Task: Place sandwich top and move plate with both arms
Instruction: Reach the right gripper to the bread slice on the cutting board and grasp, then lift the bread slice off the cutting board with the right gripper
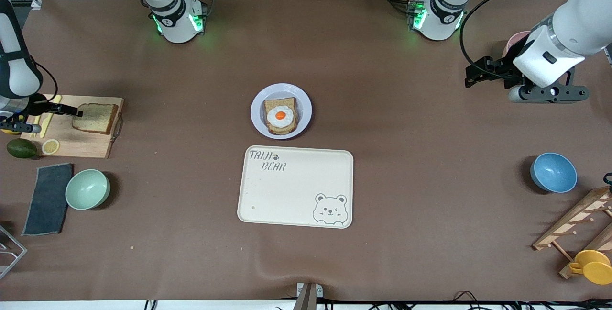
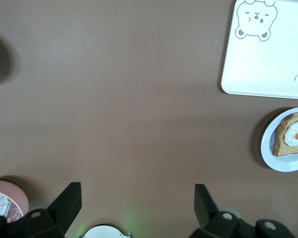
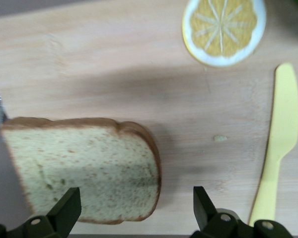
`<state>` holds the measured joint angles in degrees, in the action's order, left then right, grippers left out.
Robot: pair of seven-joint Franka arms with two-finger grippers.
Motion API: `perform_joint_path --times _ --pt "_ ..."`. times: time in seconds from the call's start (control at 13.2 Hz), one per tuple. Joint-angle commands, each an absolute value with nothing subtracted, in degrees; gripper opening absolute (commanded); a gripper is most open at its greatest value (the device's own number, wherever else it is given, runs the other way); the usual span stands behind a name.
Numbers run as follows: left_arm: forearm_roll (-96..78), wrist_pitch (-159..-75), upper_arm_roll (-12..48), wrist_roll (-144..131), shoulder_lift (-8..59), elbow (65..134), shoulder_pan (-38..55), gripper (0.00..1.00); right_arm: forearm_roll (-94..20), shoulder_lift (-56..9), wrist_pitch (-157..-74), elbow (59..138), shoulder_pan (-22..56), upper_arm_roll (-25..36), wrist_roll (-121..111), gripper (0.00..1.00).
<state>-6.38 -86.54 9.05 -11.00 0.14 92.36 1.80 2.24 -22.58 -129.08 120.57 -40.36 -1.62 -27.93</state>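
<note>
Lying under right pincer [image 3: 134, 208]: sandwich top [image 3: 84, 166]

Robotics lab, two arms [image 1: 167, 8] bolted to table [image 1: 382, 109], cable clutter

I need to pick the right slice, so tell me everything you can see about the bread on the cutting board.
The sandwich top is a squarish slice of pale speckled bread with a darker brown crust. It lies flat on the wooden cutting board, at the right arm's end of the table. The open right end effector hangs over it, not gripping it.
</note>
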Motion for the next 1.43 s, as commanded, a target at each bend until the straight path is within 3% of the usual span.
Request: perform_joint_path --times 0.0,0.3,0.38,0.45,0.53,0.6,1.36 --pt "-7.5 -85.6 9.2 -11.4 -1.3 93.3 1.8 1.00 1.7 -24.3 -129.3 119.8 -41.9 -2.9 -28.9 1.00" --pt "-7.5 -84.8 9.1 -10.8 -2.8 93.0 1.2 1.00 0.0 -24.7 -129.3 119.7 -41.8 -2.9 -28.9 1.00" --pt "-7.5 -84.9 8.9 -10.4 -3.0 92.9 1.2 1.00 -0.7 -24.7 -129.2 119.7 -41.9 -2.9 -28.9 0.75" --pt "-7.5 -84.8 8.7 -10.4 -3.3 92.9 1.2 1.00 -1.3 -24.9 -129.1 119.7 -41.9 -2.9 -28.9 0.35" --pt "-7.5 -84.8 8.6 -10.5 -3.6 92.9 1.2 1.00 -1.3 -25.0 -129.1 119.7 -42.0 -2.9 -28.9 0.07" --pt "-7.5 -84.8 8.4 -10.5 -3.8 92.9 1.1 1.00 -1.4 -25.0 -128.9 119.7 -42.2 -2.9 -28.9 0.00" --pt "-7.3 -84.8 8.5 -10.6 -3.5 93.3 0.5 1.00 -1.4 -24.5 -127.7 118.0 -42.3 -3.0 -30.3 0.00"
